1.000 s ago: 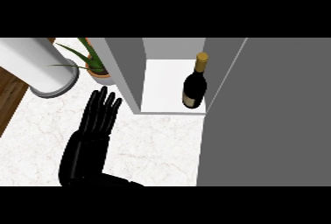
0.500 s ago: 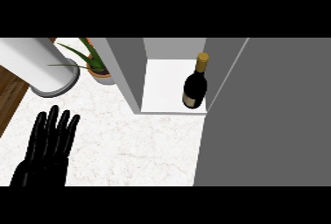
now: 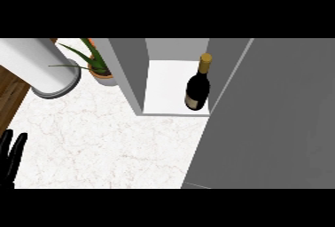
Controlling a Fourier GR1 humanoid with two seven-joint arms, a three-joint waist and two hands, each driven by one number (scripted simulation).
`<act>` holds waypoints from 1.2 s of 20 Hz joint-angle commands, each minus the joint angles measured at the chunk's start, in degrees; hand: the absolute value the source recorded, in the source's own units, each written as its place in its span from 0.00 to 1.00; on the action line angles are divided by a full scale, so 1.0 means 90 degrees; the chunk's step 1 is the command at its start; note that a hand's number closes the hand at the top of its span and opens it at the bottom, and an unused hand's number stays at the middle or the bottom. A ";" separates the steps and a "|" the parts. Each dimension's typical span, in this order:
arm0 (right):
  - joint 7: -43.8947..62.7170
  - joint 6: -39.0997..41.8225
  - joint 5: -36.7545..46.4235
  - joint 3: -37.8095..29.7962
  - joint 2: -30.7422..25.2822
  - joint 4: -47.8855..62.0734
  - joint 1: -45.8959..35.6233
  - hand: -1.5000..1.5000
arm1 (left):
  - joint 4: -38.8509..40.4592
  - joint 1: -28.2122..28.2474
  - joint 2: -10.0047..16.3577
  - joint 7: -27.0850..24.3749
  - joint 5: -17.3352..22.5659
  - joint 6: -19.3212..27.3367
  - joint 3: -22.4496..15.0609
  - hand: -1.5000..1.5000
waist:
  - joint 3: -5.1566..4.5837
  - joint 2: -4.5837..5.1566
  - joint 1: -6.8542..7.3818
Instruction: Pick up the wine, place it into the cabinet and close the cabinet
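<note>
- Head view: white marble counter (image 3: 111,146), with brown wood floor (image 3: 9,91) off its left edge.
- Big white cylinder (image 3: 39,66) and potted green plant (image 3: 98,66) sit top left. A wide grey cabinet door (image 3: 281,115) fills the right side.
- Dark glass wine bottle (image 3: 197,86) stands upright inside the open grey cabinet (image 3: 131,75), well apart from the black left hand (image 3: 12,155) at the lower-left edge, fingers straight, holding nothing.

The white marble counter (image 3: 111,146) spreads out ahead of and to the right of the left hand (image 3: 12,155), so that's most of what you see. Well ahead of the hand there's a big white cylinder (image 3: 36,62) on a grey base ring, and just right of it a spiky green plant (image 3: 88,55) in a terracotta pot (image 3: 104,80). There's also a strip of dark wood floor (image 3: 9,91) ahead of the hand, off the counter's left edge.
</note>
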 commanded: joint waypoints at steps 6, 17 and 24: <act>0.0528 -0.1999 0.1429 0.1722 0.0291 0.0718 -0.2050 1.00 | -0.0178 0.1119 0.0208 -0.0099 0.0417 -0.1072 0.1251 0.00 | -0.0004 0.0007 0.0064; 0.0624 -0.3934 0.1335 0.1413 0.0290 0.2750 -0.4957 1.00 | 0.0329 0.1605 0.0387 0.0179 0.1170 -0.2694 0.2673 0.00 | -0.0003 0.0016 0.0141; -0.0072 -0.3590 0.0388 -0.0106 0.0295 0.4638 -0.6305 1.00 | 0.0196 0.1181 0.0391 0.0809 0.1574 -0.2561 0.3066 0.00 | 0.0009 0.0068 0.0055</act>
